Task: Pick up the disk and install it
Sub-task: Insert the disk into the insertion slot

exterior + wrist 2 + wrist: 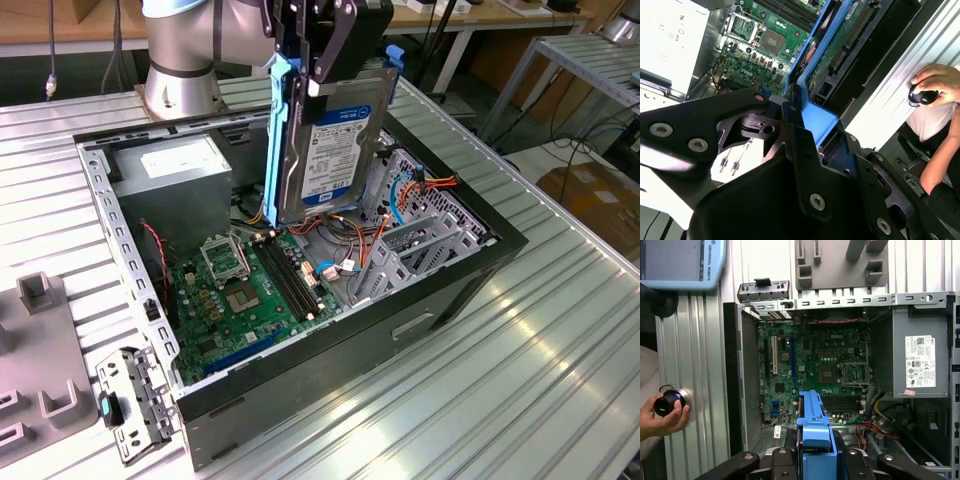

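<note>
Hand (316, 72) clamped on disk (335, 140) | disk on edge, above open computer case (400, 322)

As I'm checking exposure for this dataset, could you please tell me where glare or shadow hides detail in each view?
Exterior view: glare streaks the ribbed table, while the disk is evenly lit. Second wrist view: the power supply's label is washed out white. First wrist view: even light on the motherboard.

Blue-railed disk (330, 140) upright, aloft
</note>
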`<state>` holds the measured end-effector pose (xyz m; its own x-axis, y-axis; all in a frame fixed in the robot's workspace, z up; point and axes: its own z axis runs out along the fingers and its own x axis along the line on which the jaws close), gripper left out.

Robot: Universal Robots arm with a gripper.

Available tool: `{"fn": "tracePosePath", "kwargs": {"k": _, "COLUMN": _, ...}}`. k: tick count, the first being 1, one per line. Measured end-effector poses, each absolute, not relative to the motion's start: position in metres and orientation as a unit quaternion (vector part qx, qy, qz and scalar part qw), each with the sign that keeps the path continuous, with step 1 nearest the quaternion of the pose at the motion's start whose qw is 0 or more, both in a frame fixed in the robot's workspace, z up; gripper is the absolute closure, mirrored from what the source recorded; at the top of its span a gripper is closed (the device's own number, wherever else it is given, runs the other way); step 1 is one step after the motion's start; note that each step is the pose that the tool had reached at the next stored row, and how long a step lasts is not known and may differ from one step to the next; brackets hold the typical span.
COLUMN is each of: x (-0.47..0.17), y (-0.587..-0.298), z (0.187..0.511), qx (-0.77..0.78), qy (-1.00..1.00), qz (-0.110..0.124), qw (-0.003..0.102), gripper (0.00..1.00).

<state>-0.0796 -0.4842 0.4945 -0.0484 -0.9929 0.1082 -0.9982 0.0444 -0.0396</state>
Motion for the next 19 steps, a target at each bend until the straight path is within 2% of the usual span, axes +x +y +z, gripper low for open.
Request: {"fn": "tracePosePath", "kwargs": {"k": 19, "x": -0.0746, "y": -0.4852, "z": 0.4942, "qx": 0.689, "qy": -0.722, "qz": 0.052, "qw": 0.026, "gripper": 0.63}}
